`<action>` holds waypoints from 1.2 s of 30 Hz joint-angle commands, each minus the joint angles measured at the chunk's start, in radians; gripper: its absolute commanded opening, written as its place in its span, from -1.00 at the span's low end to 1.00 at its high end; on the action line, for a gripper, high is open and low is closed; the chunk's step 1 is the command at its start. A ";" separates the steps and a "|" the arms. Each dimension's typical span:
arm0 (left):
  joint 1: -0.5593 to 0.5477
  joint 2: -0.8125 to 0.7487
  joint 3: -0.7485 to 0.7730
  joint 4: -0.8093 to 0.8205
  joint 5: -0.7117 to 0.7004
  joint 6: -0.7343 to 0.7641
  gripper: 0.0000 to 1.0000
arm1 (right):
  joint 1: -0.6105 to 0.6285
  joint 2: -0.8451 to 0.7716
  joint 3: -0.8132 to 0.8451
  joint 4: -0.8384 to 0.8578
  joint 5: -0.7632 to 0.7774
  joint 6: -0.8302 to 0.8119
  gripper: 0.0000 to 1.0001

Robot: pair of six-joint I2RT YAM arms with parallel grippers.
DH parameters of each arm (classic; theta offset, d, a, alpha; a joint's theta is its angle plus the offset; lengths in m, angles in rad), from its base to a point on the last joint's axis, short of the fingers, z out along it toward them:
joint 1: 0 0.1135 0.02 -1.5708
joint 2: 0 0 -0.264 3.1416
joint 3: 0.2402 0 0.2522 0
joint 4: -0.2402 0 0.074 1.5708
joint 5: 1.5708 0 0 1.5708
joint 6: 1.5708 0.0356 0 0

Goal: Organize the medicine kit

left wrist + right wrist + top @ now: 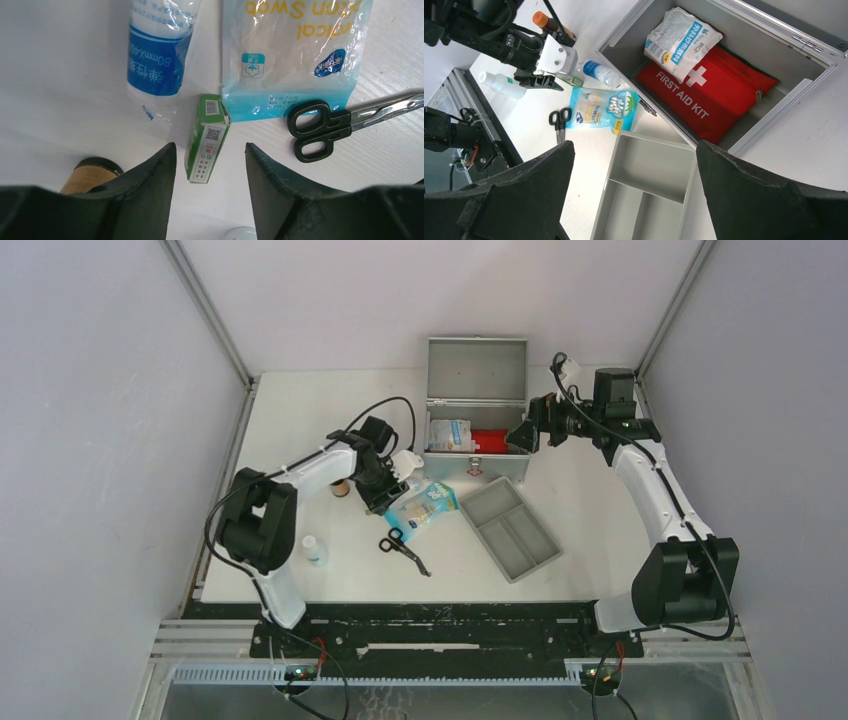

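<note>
The grey metal medicine kit stands open at the table's far middle, lid raised. Inside lie a red first aid pouch and a white-blue packet. My right gripper is open and empty, hovering by the kit's right end. My left gripper is open and empty, just above a small green box that lies between its fingertips. Beside it lie a blue-white wrapped roll, a cotton swab bag and black-handled scissors.
A shallow grey compartment tray lies in front of the kit. A small white bottle lies at the near left. A brown bottle with an orange cap stands left of my left gripper.
</note>
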 commanded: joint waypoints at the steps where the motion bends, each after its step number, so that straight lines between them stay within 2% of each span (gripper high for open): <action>1: -0.010 0.024 0.007 -0.021 -0.024 0.024 0.10 | -0.003 0.002 0.004 0.031 -0.028 -0.003 0.80; 10: -0.012 0.031 -0.009 -0.017 -0.022 0.025 -0.30 | -0.003 0.010 0.004 0.029 -0.036 -0.003 0.79; 16: -0.013 0.020 -0.019 -0.008 -0.017 0.019 -0.47 | -0.004 0.015 0.004 0.030 -0.037 -0.004 0.77; 28: -0.012 -0.109 -0.048 -0.018 0.022 0.017 -0.60 | -0.001 0.016 0.004 0.031 -0.057 -0.004 0.74; 36: -0.011 -0.242 -0.016 -0.051 0.221 0.037 -0.62 | 0.033 0.020 0.004 0.038 -0.118 -0.021 0.70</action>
